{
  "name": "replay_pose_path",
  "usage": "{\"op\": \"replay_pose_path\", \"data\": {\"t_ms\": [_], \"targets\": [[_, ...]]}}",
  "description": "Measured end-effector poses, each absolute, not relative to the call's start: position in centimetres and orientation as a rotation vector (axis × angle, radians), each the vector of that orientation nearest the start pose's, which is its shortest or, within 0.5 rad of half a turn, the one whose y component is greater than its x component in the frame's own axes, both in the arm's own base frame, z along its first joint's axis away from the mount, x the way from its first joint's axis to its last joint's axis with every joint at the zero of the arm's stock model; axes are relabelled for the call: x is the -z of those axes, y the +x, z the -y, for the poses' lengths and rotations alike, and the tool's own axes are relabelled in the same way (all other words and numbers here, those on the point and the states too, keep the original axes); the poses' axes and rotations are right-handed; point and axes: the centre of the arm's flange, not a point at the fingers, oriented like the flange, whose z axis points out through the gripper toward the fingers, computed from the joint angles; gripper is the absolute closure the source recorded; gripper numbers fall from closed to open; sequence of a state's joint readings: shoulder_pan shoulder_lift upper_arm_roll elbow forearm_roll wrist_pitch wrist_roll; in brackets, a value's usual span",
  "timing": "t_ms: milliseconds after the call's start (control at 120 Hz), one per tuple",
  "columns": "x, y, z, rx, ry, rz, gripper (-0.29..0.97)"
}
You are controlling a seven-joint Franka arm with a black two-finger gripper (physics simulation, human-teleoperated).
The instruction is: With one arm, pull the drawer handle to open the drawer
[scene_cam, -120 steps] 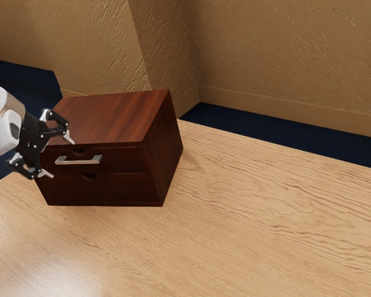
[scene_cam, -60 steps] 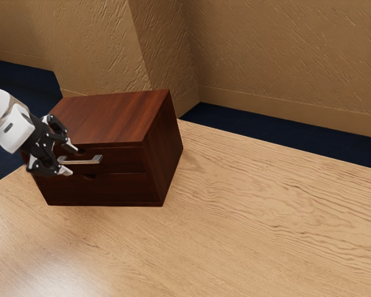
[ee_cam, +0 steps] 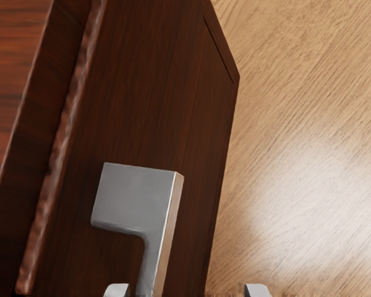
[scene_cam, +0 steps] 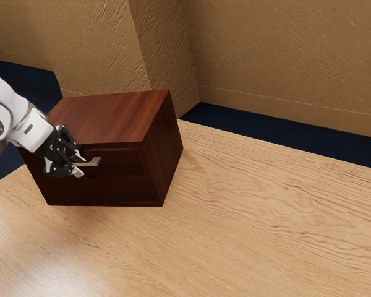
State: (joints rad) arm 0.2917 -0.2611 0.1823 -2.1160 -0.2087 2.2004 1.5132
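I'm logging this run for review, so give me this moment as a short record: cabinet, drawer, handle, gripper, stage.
cabinet: dark wood, standing on the table, toward the exterior view's left
drawer: front stands slightly out from the cabinet, just starting to open
handle: silver bar on the drawer front
gripper: at the handle's end, open, with the bar between its fingers
stage: pull just begun

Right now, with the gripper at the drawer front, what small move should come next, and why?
Probably close the black gripper on the flat silver metal handle. The handle sits between its fingertips with a gap on one side, so nothing is gripped yet, and the upper drawer front of the dark wooden cabinet stands slightly out.
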Motion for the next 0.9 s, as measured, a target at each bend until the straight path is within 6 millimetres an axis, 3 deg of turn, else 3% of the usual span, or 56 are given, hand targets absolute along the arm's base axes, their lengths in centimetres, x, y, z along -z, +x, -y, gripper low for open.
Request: {"op": "replay_pose_path", "data": {"t_ms": [300, 575, 700, 900], "targets": [[-55.8, 38.4, -22.3, 0.592, -2.614, -1.323, 0.73], [-56.1, 34.2, -19.1, 0.622, -2.572, -1.404, 0.74], [-55.4, 32.7, -18.8, 0.625, -2.599, -1.411, 0.73], [-56.1, 30.1, -18.4, 0.633, -2.578, -1.417, 0.74]]}}
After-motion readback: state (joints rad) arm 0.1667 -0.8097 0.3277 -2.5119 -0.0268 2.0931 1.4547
